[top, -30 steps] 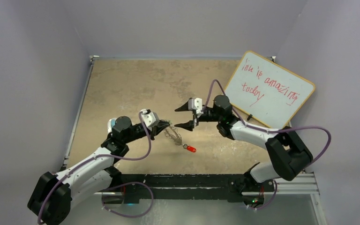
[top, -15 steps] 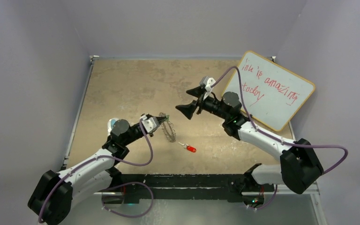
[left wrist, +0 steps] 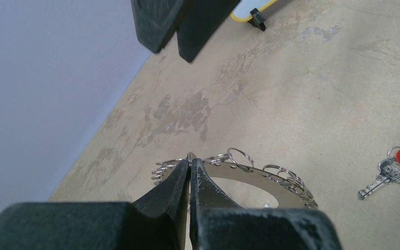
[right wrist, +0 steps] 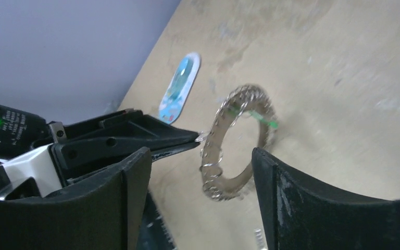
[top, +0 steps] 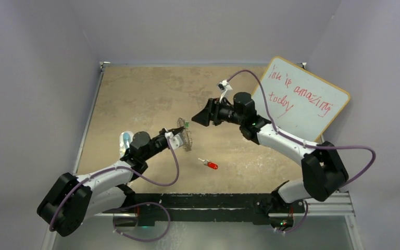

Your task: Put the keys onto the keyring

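My left gripper (top: 179, 136) is shut on the rim of the keyring (top: 187, 137), a flat silvery ring fringed with small loops, and holds it on edge above the table. In the left wrist view the jaws (left wrist: 190, 161) pinch the keyring (left wrist: 271, 179) at one loop. A green-headed key (top: 186, 124) hangs at the ring's top, also seen as a green key (right wrist: 251, 115) on the keyring (right wrist: 212, 151). The red-headed key (top: 211, 165) lies loose on the table, the same red key (left wrist: 396, 166) at the right. My right gripper (top: 199, 119) is open, empty, facing the ring (right wrist: 200, 156).
A whiteboard (top: 302, 101) with red writing leans at the back right, its corner (left wrist: 250, 13) near my right arm. A clear bluish plastic object (top: 126, 139) lies by the left arm, the same object (right wrist: 179, 86) beyond the ring. Walls close in the left and back.
My left gripper has moved the keyring back, tipping it on edge. My right gripper pulled away, turned, and now points its open jaws down-left at the ring.
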You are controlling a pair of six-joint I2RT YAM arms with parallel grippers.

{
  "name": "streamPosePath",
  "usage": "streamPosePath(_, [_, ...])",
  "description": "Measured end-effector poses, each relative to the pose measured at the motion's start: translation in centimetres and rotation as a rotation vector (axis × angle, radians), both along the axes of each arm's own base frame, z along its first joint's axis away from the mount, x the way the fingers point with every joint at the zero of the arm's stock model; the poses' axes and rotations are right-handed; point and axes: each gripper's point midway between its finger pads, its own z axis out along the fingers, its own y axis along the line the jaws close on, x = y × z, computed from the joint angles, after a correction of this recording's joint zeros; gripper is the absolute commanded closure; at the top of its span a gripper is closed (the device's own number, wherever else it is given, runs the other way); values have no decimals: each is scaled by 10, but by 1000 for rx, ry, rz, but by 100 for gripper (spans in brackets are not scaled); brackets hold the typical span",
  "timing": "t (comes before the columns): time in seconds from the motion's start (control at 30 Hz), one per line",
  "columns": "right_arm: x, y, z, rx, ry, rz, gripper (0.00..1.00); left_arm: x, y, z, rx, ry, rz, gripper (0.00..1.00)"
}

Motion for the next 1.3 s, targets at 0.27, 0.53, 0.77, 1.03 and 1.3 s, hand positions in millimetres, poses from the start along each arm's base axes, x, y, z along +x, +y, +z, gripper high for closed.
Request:
streamPosePath(0.27, [-29,23,-41,71,344,148,61,-11,-5,-11,18,-34,-12,100])
streamPosePath(0.53, [-36,33,-48,121,486,196,55,-16,-9,-8,21,-70,-17,100])
streamPosePath(0.77, [-36,36,-53,123,535,200,62,-20,-11,-1,17,-103,-18,100])
streamPosePath(1.03, [-32,42,-54,145,563,215,67,-20,-11,0,17,-109,-15,100])
streamPosePath(1.3, [-32,44,-60,160,617,224,65,-22,-12,-1,28,-116,-19,100])
